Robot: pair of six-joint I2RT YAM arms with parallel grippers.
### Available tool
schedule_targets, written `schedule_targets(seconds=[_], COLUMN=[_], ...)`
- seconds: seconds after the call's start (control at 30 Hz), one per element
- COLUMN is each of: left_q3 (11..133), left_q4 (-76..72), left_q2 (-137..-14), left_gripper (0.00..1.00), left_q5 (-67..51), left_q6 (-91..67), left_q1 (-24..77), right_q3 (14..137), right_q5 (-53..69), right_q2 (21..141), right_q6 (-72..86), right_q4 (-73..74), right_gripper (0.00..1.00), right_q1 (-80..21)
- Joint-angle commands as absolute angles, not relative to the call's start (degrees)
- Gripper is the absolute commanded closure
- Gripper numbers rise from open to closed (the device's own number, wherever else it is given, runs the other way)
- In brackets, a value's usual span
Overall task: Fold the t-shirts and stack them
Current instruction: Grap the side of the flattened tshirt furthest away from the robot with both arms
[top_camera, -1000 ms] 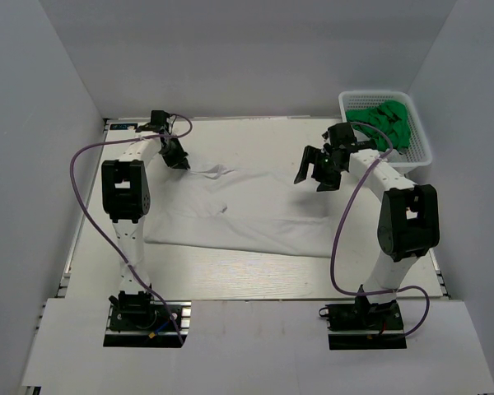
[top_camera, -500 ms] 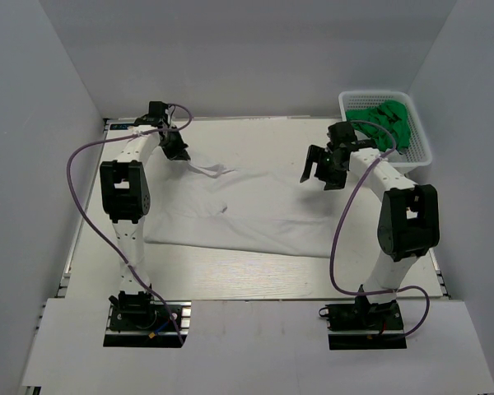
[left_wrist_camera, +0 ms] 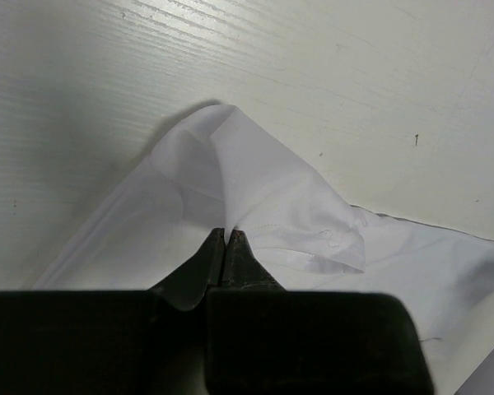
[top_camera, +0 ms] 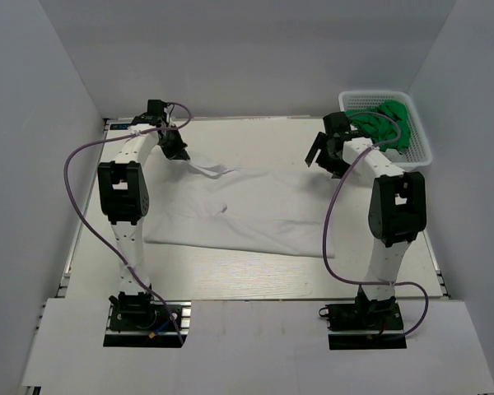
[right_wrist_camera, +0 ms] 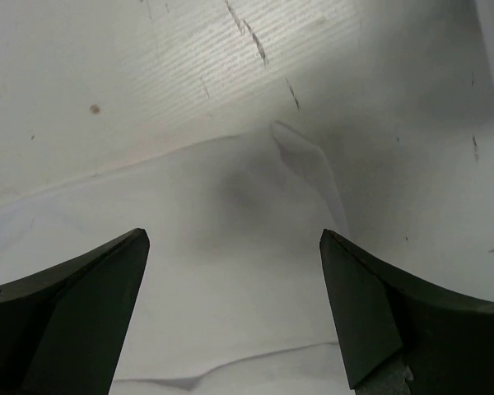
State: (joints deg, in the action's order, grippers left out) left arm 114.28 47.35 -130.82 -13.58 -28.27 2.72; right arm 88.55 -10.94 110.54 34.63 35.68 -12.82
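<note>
Grey-walled booth, whitish table point(top_camera: 230, 276), and the white t-shirt point(top_camera: 255, 210) is sprawled flat across the middle of it, long axis running left to right. The left gripper point(left_wrist_camera: 227, 235) has its fingers pinched together on a peak of cloth at the shirt's far left corner. Looks like a sleeve to me, raised a bit off the table.

The right gripper point(right_wrist_camera: 235, 239) hangs over the far right corner, fingers wide apart with nothing between them. The shirt's edge there, with a bit turned over, sits right under it and slightly ahead. It's clearly the nearer arm, so my guess is it needs to drop and pinch that corner.

The mesh basket point(top_camera: 347, 100) at the table's far right corner holds the green t-shirts point(top_camera: 387, 119), all bunched up.
</note>
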Motion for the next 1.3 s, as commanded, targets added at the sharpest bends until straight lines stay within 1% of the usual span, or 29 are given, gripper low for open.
schedule_targets(seconds=[0.0, 0.1, 0.23, 0.4, 0.47, 0.57, 0.77, 0.8, 0.83, 0.87, 0.9, 0.97, 1.0, 1.03, 1.07, 1.1, 1.17, 1.2, 1.23, 1.27], left_q3=[113.6, 113.6, 113.6, 114.2, 114.9, 115.7, 115.7, 115.7, 115.7, 115.7, 115.7, 115.7, 115.7, 115.7, 115.7, 115.7, 115.7, 115.7, 115.7, 115.7], left_q4=[47.3, 47.3, 46.8, 46.8, 47.3, 48.4, 48.4, 48.4, 48.4, 48.4, 48.4, 47.9, 47.9, 47.9, 47.9, 47.9, 47.9, 47.9, 47.9, 47.9], left_q2=[-125.2, -125.2, -125.2, -126.2, -126.7, -127.3, -127.3, -127.8, -127.8, -127.8, -127.8, -127.8, -127.8, -127.8, -127.8, -127.8, -127.8, -127.8, -127.8, -127.8], left_gripper=[1.00, 1.00, 1.00, 1.00, 1.00, 1.00, 1.00, 1.00, 1.00, 1.00, 1.00, 1.00, 1.00, 1.00, 1.00, 1.00, 1.00, 1.00, 1.00, 1.00], left_q5=[-14.5, -15.6, -15.6, -15.6, -15.6, -15.6, -15.6, -15.6, -15.6, -15.6, -15.6, -16.2, -16.2, -16.9, -16.9, -17.4, -17.4, -17.4, -17.4, -17.4], left_q6=[-27.6, -27.6, -27.6, -27.6, -27.6, -27.1, -27.1, -27.1, -27.1, -27.1, -27.1, -27.1, -27.1, -27.1, -27.1, -27.1, -27.1, -27.1, -27.1, -27.1], left_q1=[2.5, 2.5, 2.5, 2.0, 2.0, 2.0, 2.0, 1.5, 1.5, 1.5, 1.5, 1.5, 1.5, 1.5, 1.5, 1.5, 1.5, 1.5, 1.5, 1.5], right_q3=[92.7, 94.4, 98.3, 99.8, 100.2, 101.1, 99.7, 99.4, 98.9, 98.9, 99.0, 98.5, 98.4, 98.2, 98.3, 98.3, 98.2, 98.3, 98.0, 97.7], right_q5=[-14.3, -13.8, -18.4, -24.2, -25.2, -27.9, -28.2, -28.2, -27.3, -27.2, -27.0, -26.6, -26.5, -26.6, -26.5, -26.5, -26.6, -26.6, -26.8, -26.8], right_q2=[113.9, 116.5, 120.8, 123.4, 124.5, 125.5, 125.4, 125.5, 125.7, 125.9, 126.0, 126.3, 126.3, 126.4, 126.7, 126.8, 126.9, 126.7, 126.7, 126.7], right_q6=[36.3, 30.7, 30.1, 33.1, 34.9, 36.3, 38.0, 37.9, 38.2, 38.5, 38.8, 39.3, 39.3, 39.5, 39.8, 40.0, 40.3, 40.3, 40.7, 40.7], right_q4=[31.0, 27.3, 28.9, 30.2, 31.4, 33.8, 35.6, 35.3, 35.2, 35.7, 35.7, 35.9, 35.9, 35.9, 36.2, 36.3, 36.5, 36.4, 36.4, 36.4], right_gripper=[0.10, 0.10, 0.10, 0.10, 0.13, 0.13, 0.17, 0.22, 0.25, 0.30, 0.32, 0.32, 0.36, 0.36, 0.39, 0.46, 0.50, 0.56, 0.65, 0.68], right_q1=[-13.4, -14.3, -15.2, -15.9, -15.7, -15.9, -15.9, -15.9, -16.0, -15.9, -15.9, -16.0, -16.0, -16.0, -15.9, -15.9, -16.0, -16.0, -16.0, -14.8])
